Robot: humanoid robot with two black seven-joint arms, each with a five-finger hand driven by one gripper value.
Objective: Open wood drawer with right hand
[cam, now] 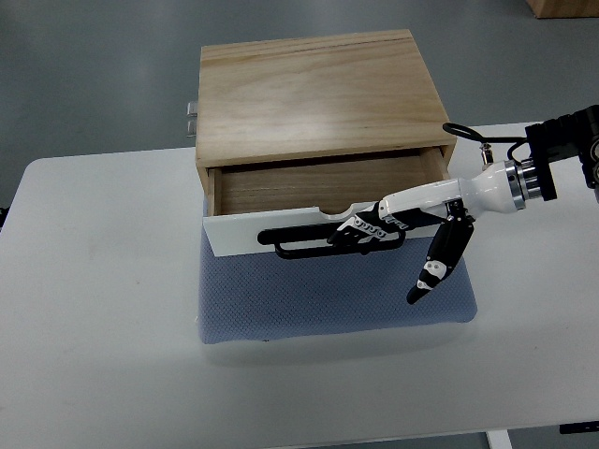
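Looking steeply down on a white table, the view shows a blue-grey mat lying nearest the front edge, at about mid-width. On the mat's rear part stands the wood drawer, its box reaching back to the table's far edge. The drawer is partly pulled out: its white front panel stands clear of the box, slightly skewed, and the bare wooden interior shows behind it. A black handle runs along the panel's face. The right hand, white with black fingers, enters from the right edge; it is open, one finger at the handle's right end, while one digit hangs free, pointing down over the mat. Small metal fittings project from the box's left side, near the far edge.
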